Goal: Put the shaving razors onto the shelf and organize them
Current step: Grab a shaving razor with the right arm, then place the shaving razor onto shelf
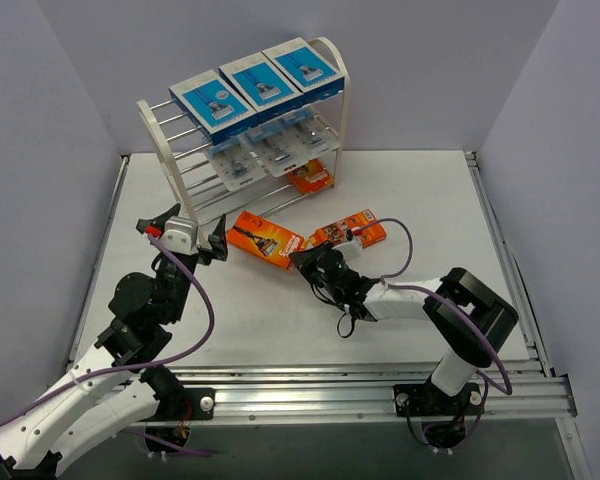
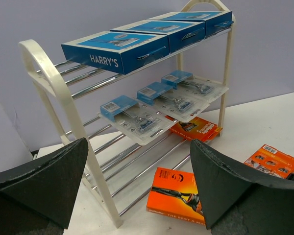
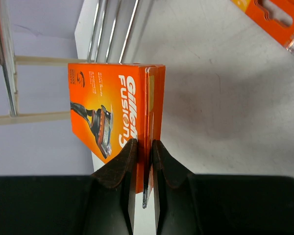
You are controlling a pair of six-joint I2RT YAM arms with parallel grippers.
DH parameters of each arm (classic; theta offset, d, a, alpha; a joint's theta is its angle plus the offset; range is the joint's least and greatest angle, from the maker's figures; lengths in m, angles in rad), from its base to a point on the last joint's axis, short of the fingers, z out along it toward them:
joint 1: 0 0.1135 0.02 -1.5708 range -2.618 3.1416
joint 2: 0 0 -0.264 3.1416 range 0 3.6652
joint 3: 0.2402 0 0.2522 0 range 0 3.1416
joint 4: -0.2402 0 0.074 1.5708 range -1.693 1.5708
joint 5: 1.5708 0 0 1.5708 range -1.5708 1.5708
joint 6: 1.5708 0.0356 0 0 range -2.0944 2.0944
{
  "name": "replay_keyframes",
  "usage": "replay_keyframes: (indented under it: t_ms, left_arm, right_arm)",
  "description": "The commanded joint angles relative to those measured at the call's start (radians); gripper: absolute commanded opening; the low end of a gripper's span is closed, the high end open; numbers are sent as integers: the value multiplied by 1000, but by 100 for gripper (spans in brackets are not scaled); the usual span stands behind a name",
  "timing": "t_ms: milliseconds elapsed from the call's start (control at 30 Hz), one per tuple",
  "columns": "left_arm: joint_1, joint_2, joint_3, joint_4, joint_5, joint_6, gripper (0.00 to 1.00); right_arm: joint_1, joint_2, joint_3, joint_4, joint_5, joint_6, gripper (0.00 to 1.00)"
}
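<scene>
Pinching the orange pack [image 3: 112, 107] edge-on lets your right gripper [image 3: 142, 144] slide it onto the shelf [image 2: 44, 68]; your left gripper [image 2: 138, 147] gapes empty.

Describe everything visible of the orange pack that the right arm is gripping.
The orange pack is a flat cardboard Gillette Fusion carton, white lettering and a razor picture on its face. The fingers of the right gripper are shut on one thin edge. It is in front of the shelf, left of a second orange pack; whether it touches the table I cannot tell.
</scene>
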Motion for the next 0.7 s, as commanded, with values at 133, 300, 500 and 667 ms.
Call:
replay_keyframes:
  t_ms: [133, 300, 500, 667]
  left_arm:
    - [-8, -28, 10, 41, -22, 18, 94]
    - [-11, -32, 10, 44, -26, 18, 94]
    - [-17, -42, 4, 51, -28, 15, 94]
    - [-23, -63, -6, 68, -20, 6, 94]
  right_arm:
    - [-44, 53, 167, -27, 95, -9, 0]
    - [-64, 156, 264, -45, 111, 23, 0]
    - [-76, 272, 399, -82, 145, 58, 0]
    - [-91, 362, 503, -113, 168, 78, 0]
